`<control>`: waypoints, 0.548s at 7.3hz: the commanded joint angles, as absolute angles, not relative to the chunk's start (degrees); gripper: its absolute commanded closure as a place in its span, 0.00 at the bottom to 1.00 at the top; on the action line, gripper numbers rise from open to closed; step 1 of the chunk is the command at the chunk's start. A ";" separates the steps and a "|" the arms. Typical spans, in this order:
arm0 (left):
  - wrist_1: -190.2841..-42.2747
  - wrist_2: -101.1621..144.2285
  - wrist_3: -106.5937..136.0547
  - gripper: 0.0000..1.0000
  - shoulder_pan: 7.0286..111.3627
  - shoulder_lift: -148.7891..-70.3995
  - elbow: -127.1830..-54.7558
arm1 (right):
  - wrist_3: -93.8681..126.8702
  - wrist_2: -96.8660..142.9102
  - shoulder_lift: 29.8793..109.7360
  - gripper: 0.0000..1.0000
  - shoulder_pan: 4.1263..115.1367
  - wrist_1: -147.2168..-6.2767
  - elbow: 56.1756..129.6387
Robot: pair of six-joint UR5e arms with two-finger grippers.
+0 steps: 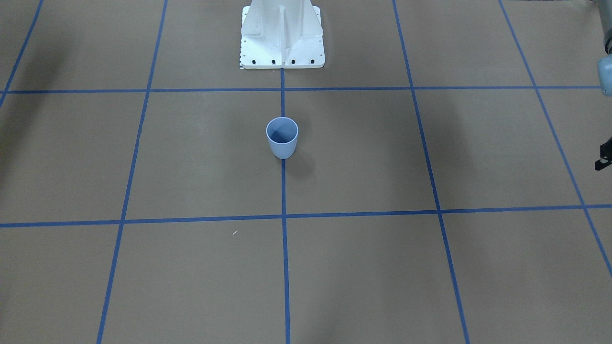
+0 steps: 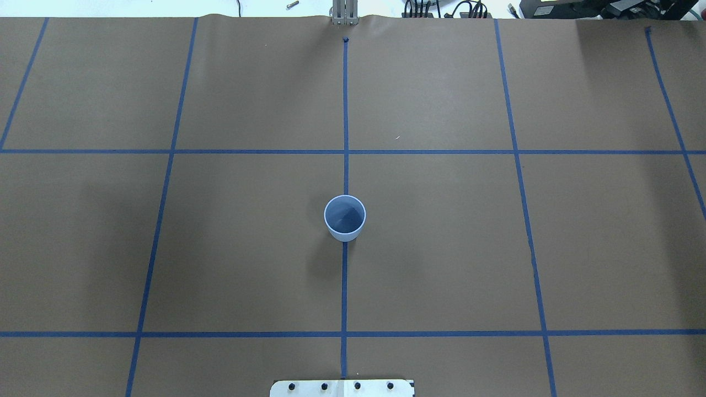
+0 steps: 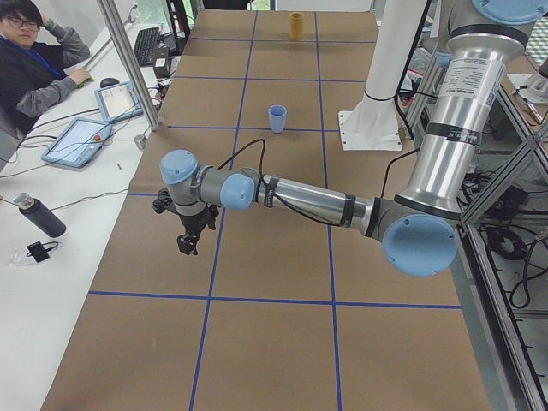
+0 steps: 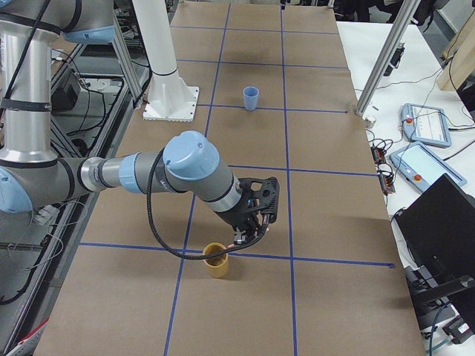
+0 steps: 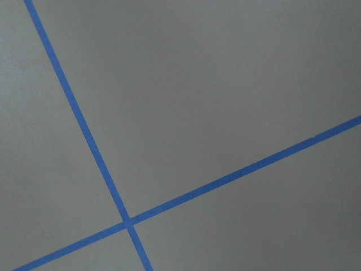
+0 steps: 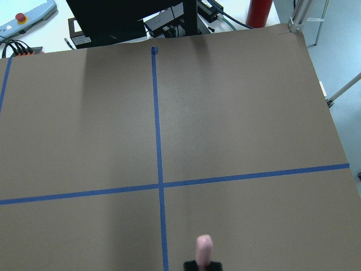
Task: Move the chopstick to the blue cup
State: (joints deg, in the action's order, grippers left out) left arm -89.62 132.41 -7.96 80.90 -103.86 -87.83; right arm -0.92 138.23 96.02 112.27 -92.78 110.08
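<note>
The blue cup stands upright and empty on the centre tape line, seen also in the front view and the right side view. My right gripper hangs well above a tan cup far from the blue cup, outside the overhead view. In the right wrist view the pink chopstick sticks up from the black fingers, which are shut on it. My left gripper hovers over bare paper at the table's other end. I cannot tell whether it is open or shut.
The white robot base stands behind the blue cup. Brown paper with a blue tape grid covers the table. An operator sits beside tablets and a dark bottle at the edge opposite the base.
</note>
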 commanded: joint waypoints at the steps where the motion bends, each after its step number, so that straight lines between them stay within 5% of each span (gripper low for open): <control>1: -89.65 132.45 -2.04 0.01 83.92 -103.71 -87.89 | 5.92 137.81 86.35 1.00 107.35 -101.92 111.87; 4: -89.73 132.54 -2.37 0.01 89.11 -102.05 -87.89 | 29.55 137.73 77.38 1.00 92.60 -102.22 116.80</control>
State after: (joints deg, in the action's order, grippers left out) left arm -89.32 132.43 -2.25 87.23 -103.09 -87.82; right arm 20.33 137.82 81.56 98.61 -101.96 115.31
